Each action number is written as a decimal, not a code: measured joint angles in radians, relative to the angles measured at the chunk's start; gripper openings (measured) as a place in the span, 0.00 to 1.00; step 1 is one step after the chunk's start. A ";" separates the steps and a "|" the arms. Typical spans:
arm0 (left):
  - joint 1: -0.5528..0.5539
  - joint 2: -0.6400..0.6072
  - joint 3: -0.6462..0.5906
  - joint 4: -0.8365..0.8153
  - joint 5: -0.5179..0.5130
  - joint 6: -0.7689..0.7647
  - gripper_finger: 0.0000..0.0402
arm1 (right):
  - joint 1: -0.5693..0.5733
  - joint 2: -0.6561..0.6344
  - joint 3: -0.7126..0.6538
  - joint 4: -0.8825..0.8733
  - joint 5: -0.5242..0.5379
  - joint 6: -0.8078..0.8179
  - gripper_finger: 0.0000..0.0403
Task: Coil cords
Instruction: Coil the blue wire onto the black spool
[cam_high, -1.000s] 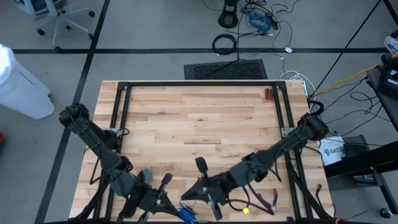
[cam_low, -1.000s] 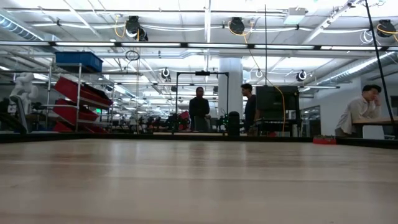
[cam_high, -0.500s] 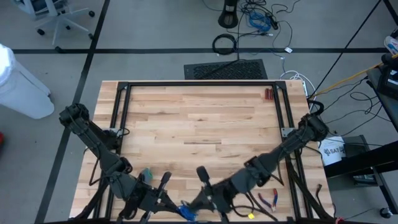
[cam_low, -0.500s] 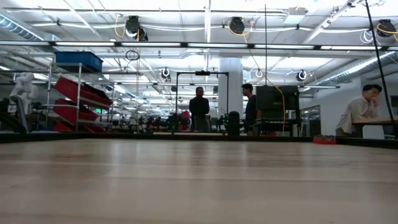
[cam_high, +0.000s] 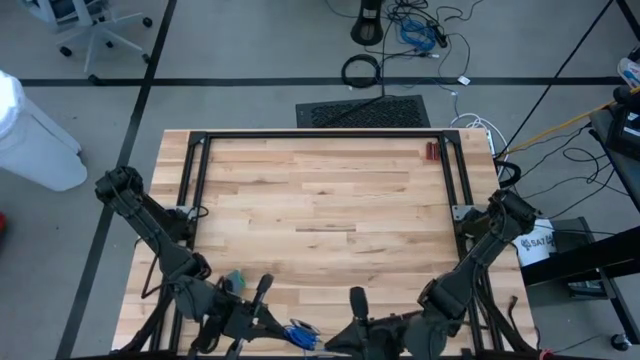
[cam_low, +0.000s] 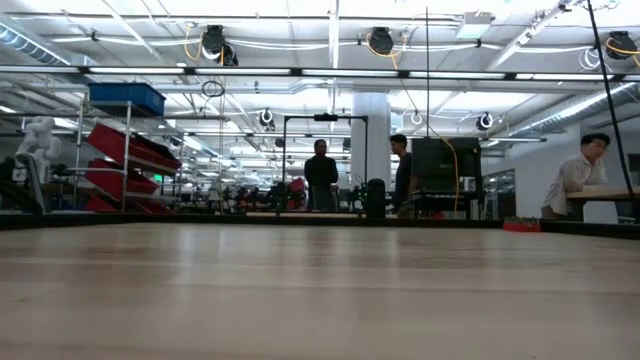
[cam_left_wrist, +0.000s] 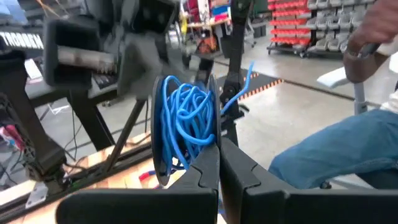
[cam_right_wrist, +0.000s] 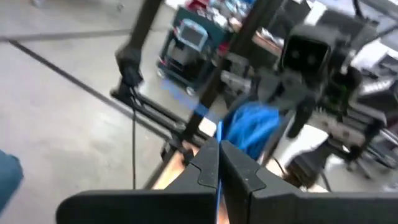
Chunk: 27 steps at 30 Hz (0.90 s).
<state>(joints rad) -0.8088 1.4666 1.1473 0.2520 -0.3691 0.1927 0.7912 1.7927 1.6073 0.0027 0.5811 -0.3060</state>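
Both arms are working at the near edge of the wooden worktop (cam_high: 320, 210), and the blue cord (cam_high: 300, 334) is hanging there between them. The left tool (cam_left_wrist: 219, 155) is pinched tight on the rim of the cord's black spool: in the left wrist view its two dark fingers (cam_left_wrist: 202, 174) are pressing together at the foot of the spool, with bright blue loops (cam_left_wrist: 186, 121) wound between its two discs and one free end sticking out of the spool. The right tool (cam_right_wrist: 217, 152) is also squeezed closed, gripping a strand of the same cord, which is running as a thin blue line between its fingers (cam_right_wrist: 239, 168) toward the spool held by the other arm. From above, the right arm (cam_high: 470, 265) is reaching in from the worktop's right side, and the left arm (cam_high: 160, 240) from its left side. The low view is showing only the bare worktop surface, with people standing and sitting in the room beyond it.
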 joint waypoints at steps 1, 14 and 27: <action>-0.003 0.000 0.000 0.012 0.000 0.004 0.00 | 0.000 0.000 0.000 -0.023 0.018 0.009 0.00; -0.005 -0.001 0.000 -0.020 0.024 -0.004 0.00 | 0.020 -0.059 0.000 -0.070 0.103 0.002 0.00; 0.036 -0.001 0.000 -0.055 0.019 -0.082 0.00 | 0.028 -0.080 0.000 0.088 0.095 -0.186 0.00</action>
<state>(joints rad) -0.7728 1.4658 1.1473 0.1966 -0.3504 0.1102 0.8196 1.7130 1.6073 0.0903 0.6758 -0.4920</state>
